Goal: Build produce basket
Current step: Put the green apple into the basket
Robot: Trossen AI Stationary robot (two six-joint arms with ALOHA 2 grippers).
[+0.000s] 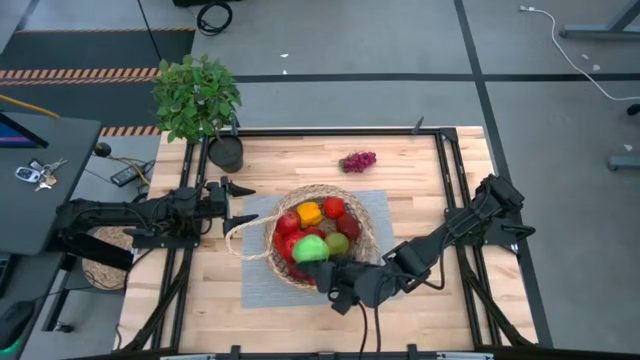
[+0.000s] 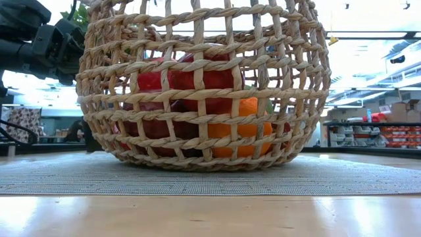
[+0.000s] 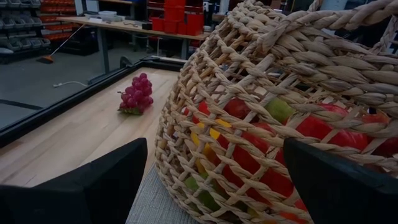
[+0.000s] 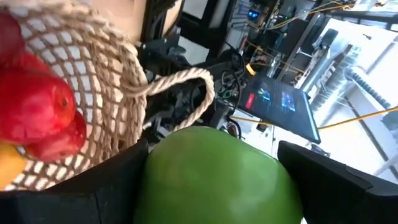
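one green apple (image 1: 311, 249) in right tool (image 1: 322, 262), over basket (image 1: 352, 205), grapes (image 1: 358, 161) apart

Both arms (image 1: 130, 218) are matte black and chunky-jointed, the right one (image 1: 455, 235) too, with blunt, flat black fingers (image 3: 93, 186).

From desk level the basket (image 2: 200, 85) ran past the top edge, its handle out of sight, and the weave screened most of the produce (image 2: 197, 99) inside. The right wrist view cut the green fruit (image 4: 214, 177) off below, between the dark fingers (image 4: 336, 186). The grape bunch (image 1: 358, 161) showed too small overhead for detail.
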